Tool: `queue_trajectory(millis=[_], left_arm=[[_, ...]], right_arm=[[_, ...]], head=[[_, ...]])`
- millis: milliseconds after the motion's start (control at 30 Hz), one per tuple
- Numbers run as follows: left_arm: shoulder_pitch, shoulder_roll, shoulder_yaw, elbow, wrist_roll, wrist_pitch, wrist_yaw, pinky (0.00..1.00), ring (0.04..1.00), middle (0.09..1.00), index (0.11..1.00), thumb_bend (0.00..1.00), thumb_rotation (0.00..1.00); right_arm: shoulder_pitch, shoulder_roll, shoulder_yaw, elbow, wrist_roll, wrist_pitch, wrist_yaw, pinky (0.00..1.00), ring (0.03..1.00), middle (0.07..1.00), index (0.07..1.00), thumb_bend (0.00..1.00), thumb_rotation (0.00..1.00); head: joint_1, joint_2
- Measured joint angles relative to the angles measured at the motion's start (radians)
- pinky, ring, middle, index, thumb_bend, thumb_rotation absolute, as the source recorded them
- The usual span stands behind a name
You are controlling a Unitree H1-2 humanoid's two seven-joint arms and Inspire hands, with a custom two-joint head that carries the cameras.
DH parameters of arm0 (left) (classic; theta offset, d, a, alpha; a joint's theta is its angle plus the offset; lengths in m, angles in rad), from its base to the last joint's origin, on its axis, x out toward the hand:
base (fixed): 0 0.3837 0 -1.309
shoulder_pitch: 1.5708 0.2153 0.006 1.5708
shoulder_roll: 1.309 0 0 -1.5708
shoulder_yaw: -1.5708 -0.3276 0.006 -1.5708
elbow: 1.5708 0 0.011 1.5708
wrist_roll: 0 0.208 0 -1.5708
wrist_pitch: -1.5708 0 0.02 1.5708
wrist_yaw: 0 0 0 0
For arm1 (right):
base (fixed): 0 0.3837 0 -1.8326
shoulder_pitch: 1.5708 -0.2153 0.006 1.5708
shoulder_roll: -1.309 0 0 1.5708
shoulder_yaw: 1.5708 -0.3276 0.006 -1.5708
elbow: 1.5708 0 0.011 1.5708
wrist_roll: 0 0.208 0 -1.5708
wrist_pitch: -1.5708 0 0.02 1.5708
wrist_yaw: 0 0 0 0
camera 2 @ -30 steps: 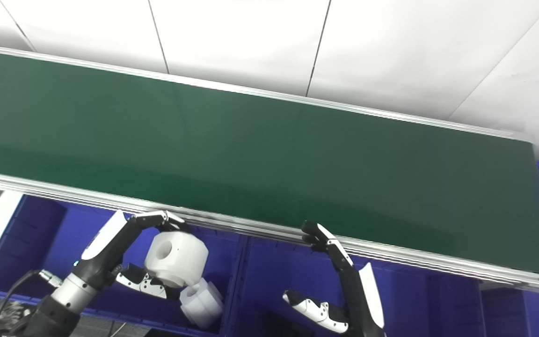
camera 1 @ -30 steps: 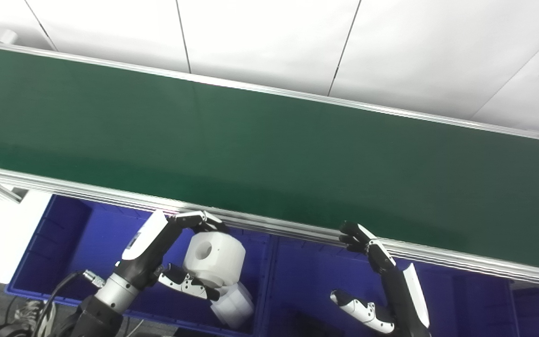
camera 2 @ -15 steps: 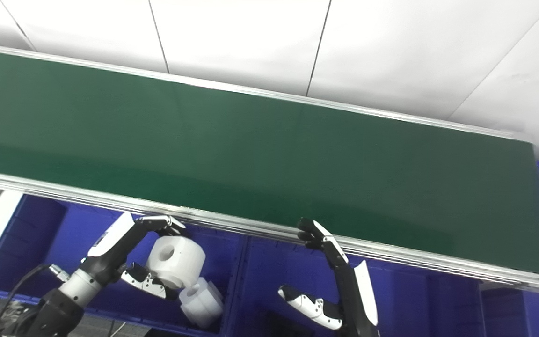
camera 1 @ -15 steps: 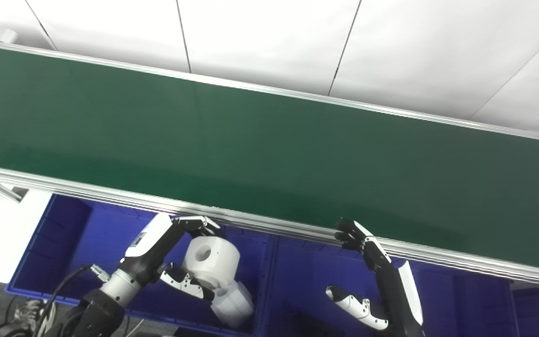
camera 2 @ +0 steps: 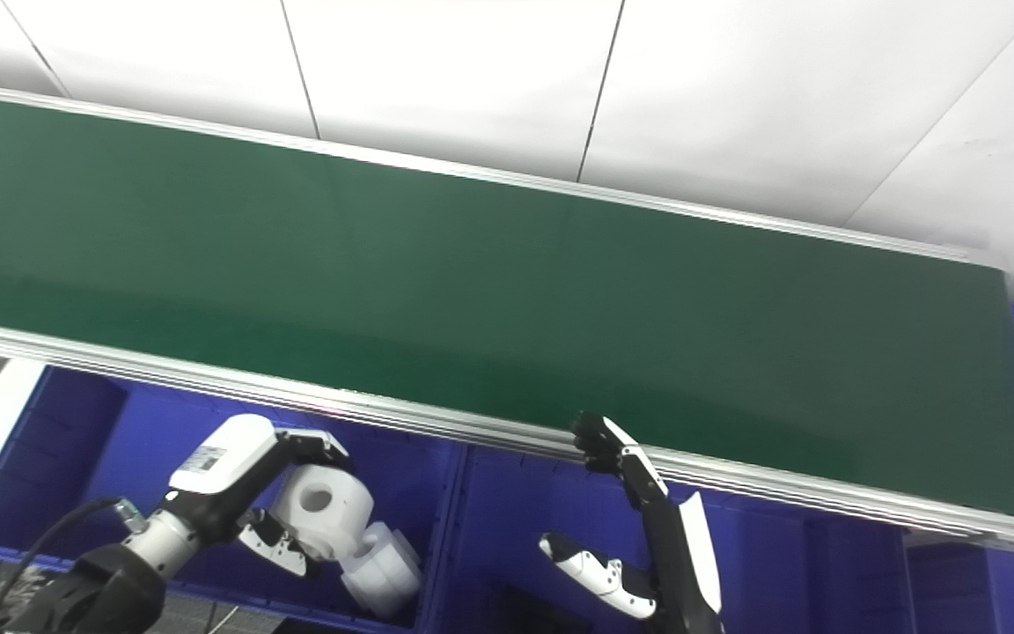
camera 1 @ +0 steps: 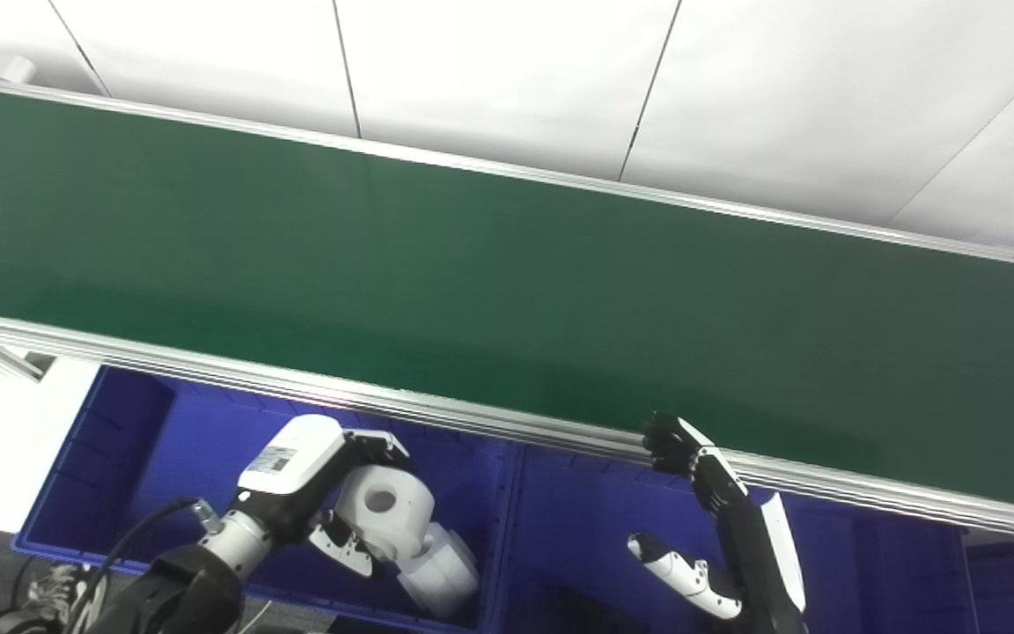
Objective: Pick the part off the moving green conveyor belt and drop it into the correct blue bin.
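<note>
Part [camera 1: 384, 512], a white, chunky round block with a hole bored through its face, is sitting in the left hand [camera 1: 322, 493], held down inside the left blue bin [camera 1: 133, 458], below the near rail of the conveyor belt [camera 1: 472, 264]. Fingers are curling over its top while the thumb is pressing from below, so the hand is gripping it across the round flanks. Just beneath it, a second white part [camera 1: 441, 572] of like shape is lying on the bin floor, touching or nearly touching the held one.

Judging by its look, the piece is rigid moulded or printed plastic: stiff, fairly light for its bulk, with smooth sides that could be slipping in a loose grip. Holding it across the width, as now, seems sound; the bore looks too narrow for a finger hold.

Room is looking tight upward: the aluminium rail [camera 2: 437, 423] is running directly over the bin's far edge, close above the fingers, so any lifting would be risking a knock. Leftward the bin is offering open floor. A divider wall [camera 1: 511, 528] is standing just right of the parts, separating the next bin [camera 2: 507, 511].

Over that neighbouring bin the right hand [camera 1: 709, 528] is waiting, fingers spread and holding nothing, fingertips reaching up against the rail.
</note>
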Motion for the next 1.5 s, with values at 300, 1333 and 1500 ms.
queue_trajectory(millis=[300, 1333, 1500], left_arm=[[0.072, 0.050, -0.006, -0.141, -0.150, -0.022, -0.024, 0.84, 0.875, 0.892, 0.829, 0.81, 0.65], [-0.014, -0.086, -0.098, 0.115, -0.788, -0.215, -0.081, 0.82, 0.865, 0.876, 0.867, 0.78, 0.60], [0.000, -0.094, -0.095, 0.117, -0.792, -0.215, -0.071, 0.84, 0.879, 0.886, 0.874, 0.78, 0.58]], right_arm=[[-0.003, -0.002, -0.002, -0.002, -0.003, 0.002, 0.004, 0.79, 0.807, 0.818, 0.851, 0.75, 0.64], [0.070, 0.015, 0.028, 0.037, -0.175, 0.011, 0.001, 0.80, 0.869, 0.907, 0.944, 0.79, 0.56], [0.070, 0.015, 0.028, 0.045, -0.201, 0.011, -0.005, 0.80, 0.874, 0.917, 0.955, 0.78, 0.54]], head=[[-0.009, -0.006], [-0.301, -0.084], [-0.330, -0.106]])
